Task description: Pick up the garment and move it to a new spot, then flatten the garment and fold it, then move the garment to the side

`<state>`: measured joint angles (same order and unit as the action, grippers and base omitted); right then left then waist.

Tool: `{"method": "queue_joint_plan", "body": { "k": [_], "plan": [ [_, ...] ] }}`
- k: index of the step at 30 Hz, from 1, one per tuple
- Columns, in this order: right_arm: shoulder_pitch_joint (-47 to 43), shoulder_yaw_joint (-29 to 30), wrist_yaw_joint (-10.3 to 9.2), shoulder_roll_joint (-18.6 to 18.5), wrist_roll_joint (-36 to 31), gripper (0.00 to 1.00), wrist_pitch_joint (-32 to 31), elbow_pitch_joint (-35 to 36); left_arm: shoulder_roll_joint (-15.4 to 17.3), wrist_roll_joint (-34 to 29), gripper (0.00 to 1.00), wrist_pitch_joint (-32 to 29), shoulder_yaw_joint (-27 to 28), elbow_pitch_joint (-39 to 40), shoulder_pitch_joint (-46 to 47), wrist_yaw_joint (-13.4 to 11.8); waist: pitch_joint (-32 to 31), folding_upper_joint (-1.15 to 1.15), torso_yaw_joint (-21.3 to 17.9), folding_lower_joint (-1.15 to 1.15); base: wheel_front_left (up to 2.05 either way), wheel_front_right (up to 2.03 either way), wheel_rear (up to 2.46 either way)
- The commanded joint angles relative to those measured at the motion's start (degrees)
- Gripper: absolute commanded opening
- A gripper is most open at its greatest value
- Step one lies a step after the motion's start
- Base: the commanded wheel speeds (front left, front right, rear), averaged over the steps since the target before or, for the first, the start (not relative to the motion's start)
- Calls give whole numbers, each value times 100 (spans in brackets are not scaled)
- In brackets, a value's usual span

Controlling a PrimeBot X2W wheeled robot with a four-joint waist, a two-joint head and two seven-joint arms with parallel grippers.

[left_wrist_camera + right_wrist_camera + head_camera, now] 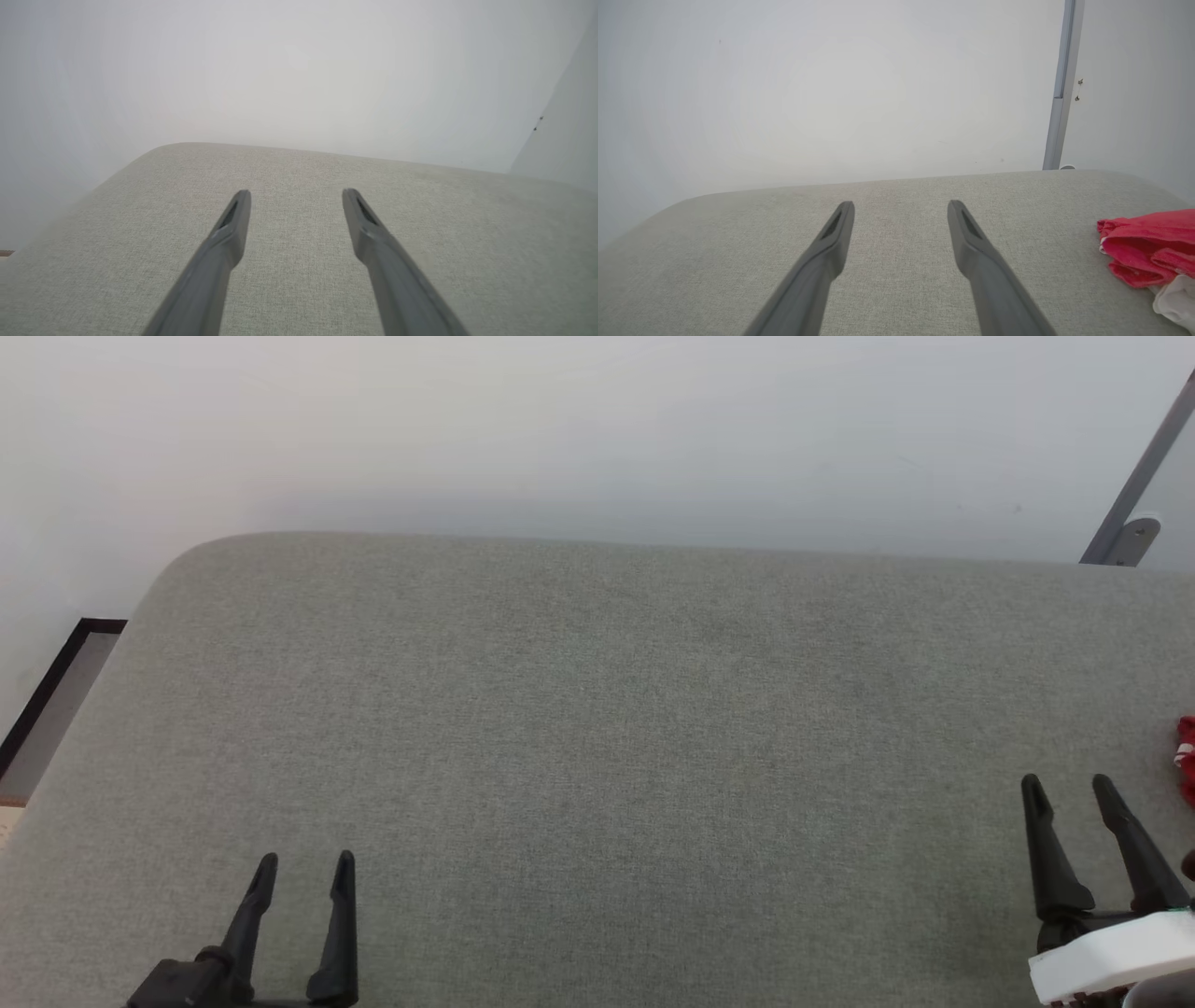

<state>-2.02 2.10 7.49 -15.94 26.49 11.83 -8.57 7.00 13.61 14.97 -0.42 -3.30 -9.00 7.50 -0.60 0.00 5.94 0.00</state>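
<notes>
While left pincer (pixel 307 859) and right pincer (pixel 1065 784) hang released, the garment (pixel 1148 242) lies bunched at the frame's right edge; a shallow pinch might lift one layer only.

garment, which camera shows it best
The right wrist view: the garment lies bunched at its right side, red folds and a white panel plain. The head view catches a red sliver at its right edge.
</notes>
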Motion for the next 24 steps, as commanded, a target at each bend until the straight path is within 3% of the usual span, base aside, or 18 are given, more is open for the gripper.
{"method": "queue_joint_plan", "body": {
  "k": [1,24],
  "plan": [
    [-80,24,-1,63,-31,100,-53,94,-8,-29,100,31,32,31,-62,-6,16,0,-13,0,0,0,0],
    [-222,109,-1,218,-91,100,-318,487,-41,65,100,31,114,41,-75,-6,-1,0,-78,0,0,0,0]
  ]
}}
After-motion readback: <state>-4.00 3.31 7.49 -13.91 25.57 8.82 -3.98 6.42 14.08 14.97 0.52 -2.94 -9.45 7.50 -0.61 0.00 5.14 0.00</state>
